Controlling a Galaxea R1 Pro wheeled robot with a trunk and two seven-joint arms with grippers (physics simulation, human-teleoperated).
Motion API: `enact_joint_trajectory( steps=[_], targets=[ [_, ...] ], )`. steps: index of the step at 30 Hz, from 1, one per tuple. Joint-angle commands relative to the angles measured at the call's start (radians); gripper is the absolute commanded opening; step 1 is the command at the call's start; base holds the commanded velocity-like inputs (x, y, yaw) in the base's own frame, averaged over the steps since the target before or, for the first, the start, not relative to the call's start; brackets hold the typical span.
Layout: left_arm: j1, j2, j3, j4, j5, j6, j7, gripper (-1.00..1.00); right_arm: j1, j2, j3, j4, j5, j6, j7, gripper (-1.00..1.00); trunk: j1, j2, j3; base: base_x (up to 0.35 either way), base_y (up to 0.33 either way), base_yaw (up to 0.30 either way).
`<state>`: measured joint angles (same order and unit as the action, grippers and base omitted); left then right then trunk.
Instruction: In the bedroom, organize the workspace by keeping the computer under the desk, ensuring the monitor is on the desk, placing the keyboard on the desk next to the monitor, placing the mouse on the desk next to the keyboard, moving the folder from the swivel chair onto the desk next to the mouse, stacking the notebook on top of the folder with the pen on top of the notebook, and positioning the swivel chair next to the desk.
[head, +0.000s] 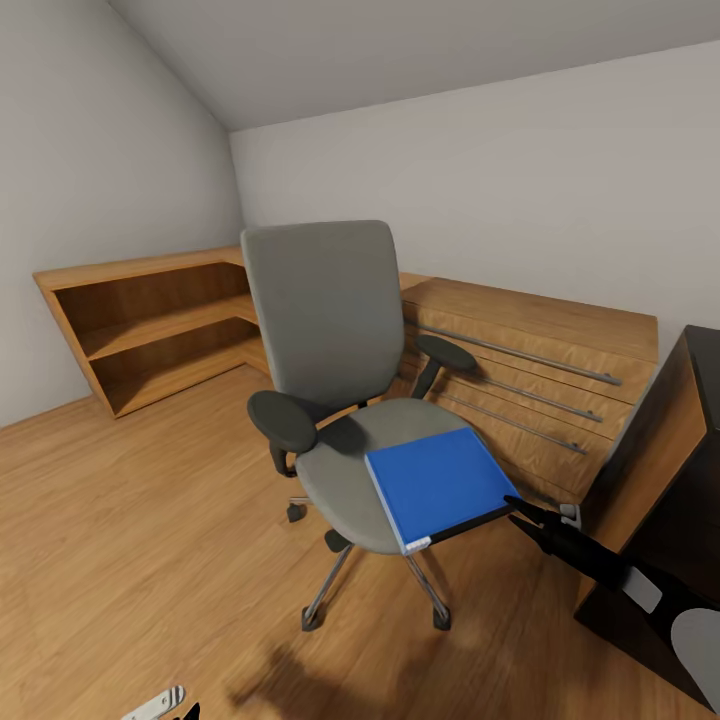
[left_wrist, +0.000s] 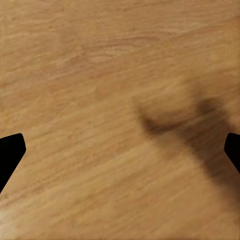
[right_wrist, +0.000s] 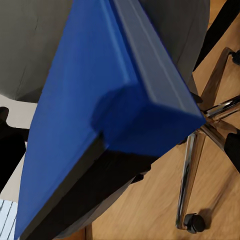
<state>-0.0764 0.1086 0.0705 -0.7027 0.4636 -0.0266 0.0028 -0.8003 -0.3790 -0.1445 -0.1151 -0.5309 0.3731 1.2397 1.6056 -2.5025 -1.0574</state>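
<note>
From the head camera, the folder (head: 440, 485) lies flat on the swivel chair (head: 340, 400) seat, its long axis running toward the right end effector (head: 518, 505), whose tips touch its near corner; opening unclear. Wooden cabinets (head: 530, 370) stand behind. Left wrist: left end effector (left_wrist: 120, 150) spread wide, empty, over wooden floor (left_wrist: 100, 75). Right wrist: folder corner close ahead, chair base (right_wrist: 200, 165) beyond.

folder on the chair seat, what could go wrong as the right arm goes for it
The folder lies at the seat's front edge with a corner overhanging, so a nudge from the right gripper at that corner could tip it onto the floor. The swivel chair stands on castors; a push may roll or turn it away. Whether the jaws are around the folder's edge cannot be told, so a closing grip might miss.
</note>
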Motion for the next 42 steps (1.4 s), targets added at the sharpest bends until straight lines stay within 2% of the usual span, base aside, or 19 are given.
enact_joint_trajectory(
  steps=[1,33,34,42],
  targets=[
    [0.000,0.000,-0.002,0.000,0.010,-0.003,0.000,1.00,0.000,0.000,-0.008,0.000,0.005,0.010,0.003,1.00,0.000,0.000,-0.001,0.001,0.001,0.000],
    [0.000,0.000,-0.002,0.000,0.009,-0.003,0.000,1.00,0.000,0.000,-0.007,0.000,0.006,0.011,0.004,1.00,0.000,0.000,-0.001,0.012,0.023,0.000],
    [0.000,0.000,-0.002,0.000,0.009,-0.003,0.000,1.00,0.000,0.000,-0.007,0.000,0.007,0.011,0.004,-1.00,0.000,0.000,-0.001,0.000,0.000,0.000],
    [0.000,0.000,-0.002,0.000,0.009,-0.002,0.000,1.00,0.000,0.000,-0.007,0.000,0.009,0.012,0.004,-1.00,0.000,0.000,-0.001,0.000,0.000,0.000]
  ],
)
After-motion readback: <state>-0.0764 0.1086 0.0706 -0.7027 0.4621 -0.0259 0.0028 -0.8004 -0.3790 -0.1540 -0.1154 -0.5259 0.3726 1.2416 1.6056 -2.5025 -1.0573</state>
